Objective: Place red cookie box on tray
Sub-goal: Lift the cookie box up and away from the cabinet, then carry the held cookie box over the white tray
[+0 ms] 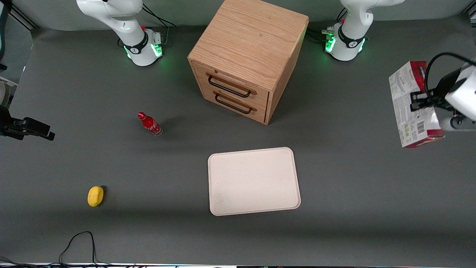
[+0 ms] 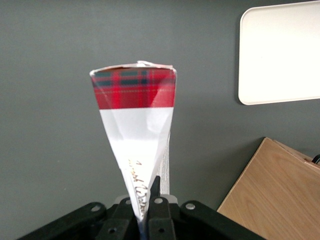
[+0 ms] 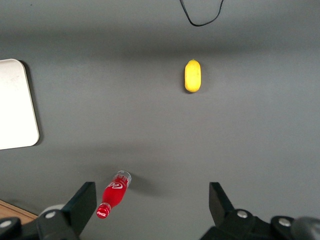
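Observation:
The red cookie box (image 1: 412, 104) hangs in the air at the working arm's end of the table, its printed white face toward the front camera. My gripper (image 1: 427, 100) is shut on it, high above the table. In the left wrist view the box (image 2: 135, 125) runs out from between the black fingers (image 2: 161, 192), white near them and red tartan at its free end. The cream-white tray (image 1: 254, 181) lies flat mid-table, nearer the front camera than the cabinet, with nothing on it. The tray's corner (image 2: 277, 52) also shows in the left wrist view, well apart from the box.
A wooden drawer cabinet (image 1: 248, 56) with two black handles stands mid-table, farther from the front camera than the tray. A small red bottle (image 1: 149, 124) and a yellow lemon-like object (image 1: 95, 196) lie toward the parked arm's end. A black cable (image 1: 80, 243) loops at the near edge.

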{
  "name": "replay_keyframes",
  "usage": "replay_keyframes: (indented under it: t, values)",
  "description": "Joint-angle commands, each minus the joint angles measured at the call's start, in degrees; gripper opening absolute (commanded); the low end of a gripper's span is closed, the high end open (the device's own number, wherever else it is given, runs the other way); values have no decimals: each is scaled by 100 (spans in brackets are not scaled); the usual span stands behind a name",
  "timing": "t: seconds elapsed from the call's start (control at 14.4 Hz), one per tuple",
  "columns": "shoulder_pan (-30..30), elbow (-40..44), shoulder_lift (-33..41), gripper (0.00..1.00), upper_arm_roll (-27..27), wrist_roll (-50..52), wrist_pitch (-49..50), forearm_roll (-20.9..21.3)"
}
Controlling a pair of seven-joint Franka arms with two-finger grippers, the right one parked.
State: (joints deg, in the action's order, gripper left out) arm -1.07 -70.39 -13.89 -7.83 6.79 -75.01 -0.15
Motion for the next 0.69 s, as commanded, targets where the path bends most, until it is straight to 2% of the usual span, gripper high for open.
replay_keyframes:
  t: [0.0,0.21,0.42,0.62]
  values:
    - [387,500,-472,0,-79,522,-82,58]
    - [1063,1007,-1288,0,-61,1375,-522,111]
    - [1837,1789,-2369,0,-26,2264,-926,584]
    - [2006,1907,-3012,0,-26,2362,-1602,621]
